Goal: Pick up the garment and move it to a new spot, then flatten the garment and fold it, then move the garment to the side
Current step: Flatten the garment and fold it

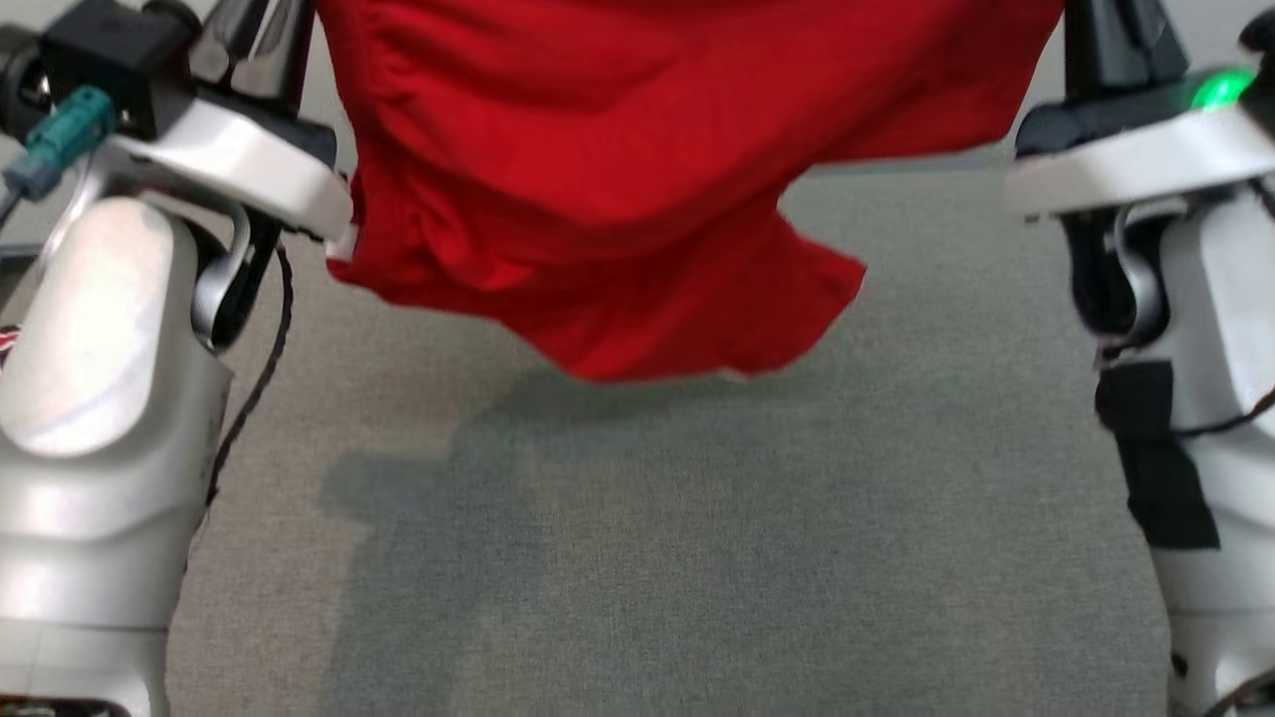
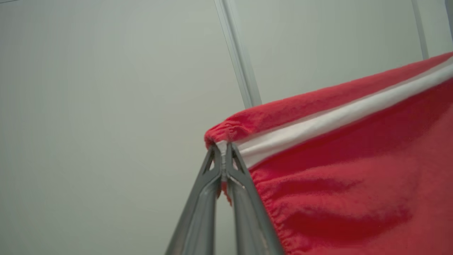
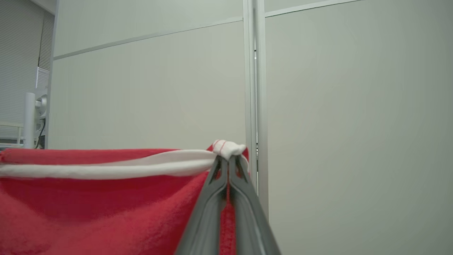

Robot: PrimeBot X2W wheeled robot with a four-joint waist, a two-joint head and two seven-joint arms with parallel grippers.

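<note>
Pale forearms [image 1: 100, 398] flanking red garment [image 1: 598, 199], top edge cropped in head view

- We read no text, label, brand or number anywhere.
- The garment [image 1: 598, 199] and its white band carry no lettering that we can make out.
- One green light [image 1: 1220, 90] glows on the right wrist housing [image 1: 1116, 164], unmarked.

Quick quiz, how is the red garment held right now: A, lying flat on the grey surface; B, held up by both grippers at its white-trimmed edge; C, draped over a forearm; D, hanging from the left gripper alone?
B: the left gripper and right gripper are each shut on one end of the white trim of the red garment.
</note>
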